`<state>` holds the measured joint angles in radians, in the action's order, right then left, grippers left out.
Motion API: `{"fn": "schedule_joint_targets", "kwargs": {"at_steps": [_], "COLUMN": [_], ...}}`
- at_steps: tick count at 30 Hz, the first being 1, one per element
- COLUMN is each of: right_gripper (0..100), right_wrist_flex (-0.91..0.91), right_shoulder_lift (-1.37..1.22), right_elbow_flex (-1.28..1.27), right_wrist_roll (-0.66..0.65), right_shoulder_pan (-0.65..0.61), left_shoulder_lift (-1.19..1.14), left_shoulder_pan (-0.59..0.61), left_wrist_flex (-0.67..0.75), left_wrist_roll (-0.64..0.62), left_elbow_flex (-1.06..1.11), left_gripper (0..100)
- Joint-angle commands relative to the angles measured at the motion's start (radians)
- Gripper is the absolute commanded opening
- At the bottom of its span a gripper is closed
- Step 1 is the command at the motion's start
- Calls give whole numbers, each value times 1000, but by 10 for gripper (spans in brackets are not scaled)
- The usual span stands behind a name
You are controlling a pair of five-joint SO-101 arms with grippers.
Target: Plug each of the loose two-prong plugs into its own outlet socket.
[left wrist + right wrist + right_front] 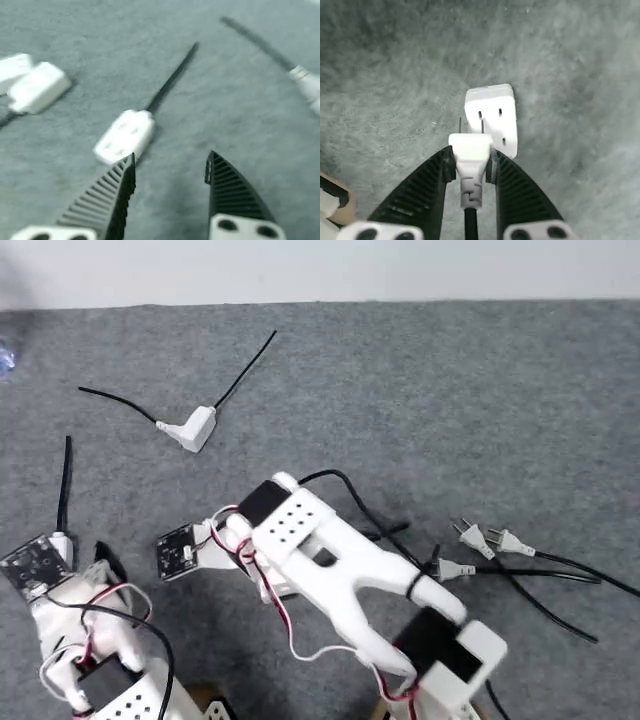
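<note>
Gripping a white two-prong plug (470,146) by its body, the right gripper (471,157) is closed on it from both sides. The plug's black cord runs back between the fingers. The prongs point at a white outlet socket (492,117) lying flat on the grey felt surface (580,60). One prong overlaps the socket's face close to a slot, and the other sits at the socket's edge (whether either tip has entered a slot cannot be told). The plug body is clear of the socket, not seated against it.

The left gripper (171,160) stands part open with nothing between its fingers, above the felt. Just beyond its fingertips lies a second socket (125,135), slotted face up, with a black cable (172,75) leading away from it. Two white blocks (37,87) lie off to one side of it, touching or nearly so; what they are cannot be told.

In the high view, three loose plugs (470,533) lie close together at the right of the table, prongs pointing left and black cords trailing toward the right edge. A white socket block (195,427) lies well apart from them toward the far left, with thin black cords running off it in two directions.
</note>
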<state>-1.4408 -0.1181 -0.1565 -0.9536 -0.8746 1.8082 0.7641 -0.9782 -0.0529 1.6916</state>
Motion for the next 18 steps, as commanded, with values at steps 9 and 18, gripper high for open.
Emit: {"fn": "schedule_joint_targets", "kwargs": {"at_steps": [9,18], "right_gripper": [8,8], "right_wrist_flex": [-8,-8], "right_shoulder_lift": [-19,-13], "right_elbow_flex": [87,92], "right_wrist_roll": [-52,-100], "right_shoulder_pan": [-19,38], "left_shoulder_lift": [12,12], "left_shoulder_pan": [29,29], "left_wrist_flex": [-43,-44], "left_wrist_roll": [141,143], "left_elbow_flex": [-10,-10], "left_gripper": [217,217]}}
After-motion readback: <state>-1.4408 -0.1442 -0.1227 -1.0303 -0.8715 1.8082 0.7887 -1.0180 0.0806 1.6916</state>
